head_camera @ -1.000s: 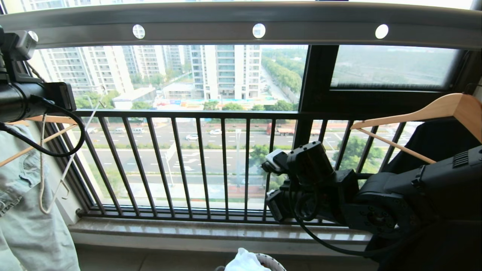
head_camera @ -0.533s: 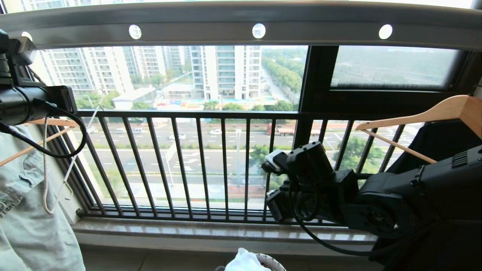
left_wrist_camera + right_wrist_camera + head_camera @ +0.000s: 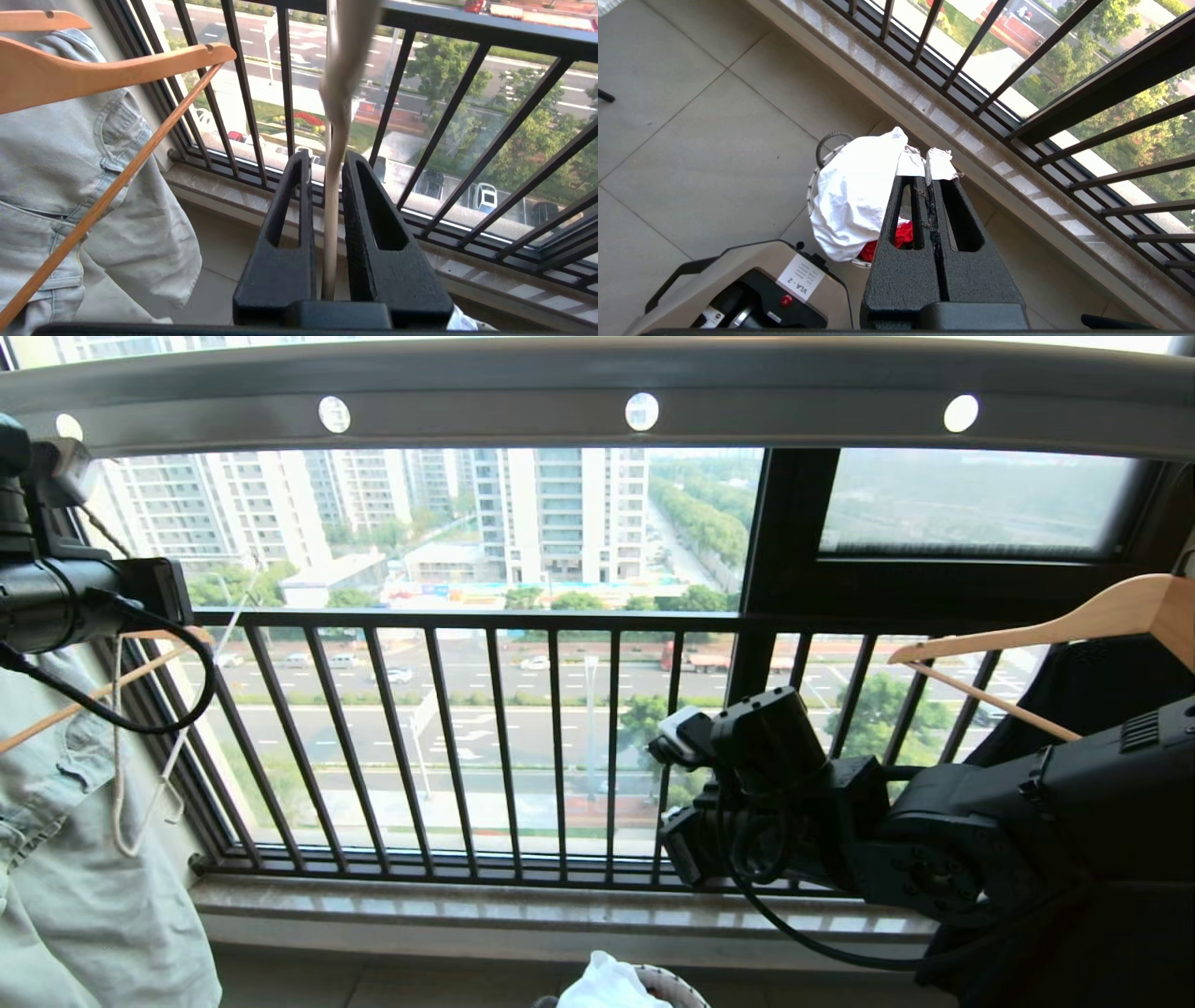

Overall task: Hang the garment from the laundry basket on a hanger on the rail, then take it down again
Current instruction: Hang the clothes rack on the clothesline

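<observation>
The grey rail [image 3: 597,392] with round holes runs across the top. The thin cream hanger [image 3: 116,747] dangles at the far left beside my left arm [image 3: 65,602]. Its wire [image 3: 337,116] runs between the fingers of my left gripper [image 3: 327,156], which stand slightly open with a thin gap on each side. The white garment [image 3: 859,191] lies heaped in the laundry basket [image 3: 815,186] on the floor, also low in the head view [image 3: 607,985]. My right gripper [image 3: 927,161] hangs shut and empty above the basket.
Thick wooden hangers [image 3: 1055,625] [image 3: 93,74] hang at both ends. One carries a pale green-grey garment [image 3: 84,896], the other a black one [image 3: 1074,691]. The black barred window railing [image 3: 504,737] and stone sill [image 3: 523,910] lie ahead. Red cloth [image 3: 903,235] lies in the basket, next to my base [image 3: 752,289].
The hanger's wire has swung a little at the far left, and the view there has shifted slightly. The right arm has kept still.
</observation>
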